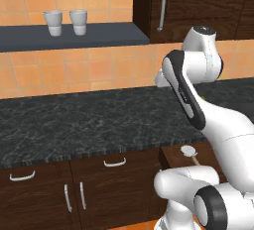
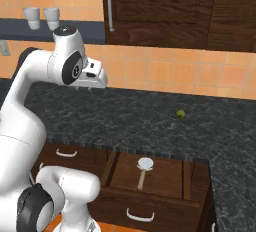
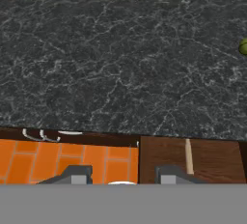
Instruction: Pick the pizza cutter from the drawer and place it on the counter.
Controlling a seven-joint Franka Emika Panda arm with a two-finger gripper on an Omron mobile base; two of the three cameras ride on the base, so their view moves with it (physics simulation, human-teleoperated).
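Our hand (image 3: 120,175) hangs high over the bench (image 2: 150,121), fingertips apart and holding nothing. The pizza cutter (image 2: 144,170) lies below and nearer the base, on the floor of the open drawer (image 2: 165,176). Its long axis runs front to back, wheel toward the wall, handle toward the drawer front, so we judge the coming reach to be down and back.

pizza cutter (image 1: 189,153) — handle partly hidden behind arm | drawer (image 1: 171,158) — mostly hidden | fingers (image 3: 77,175) — cut off
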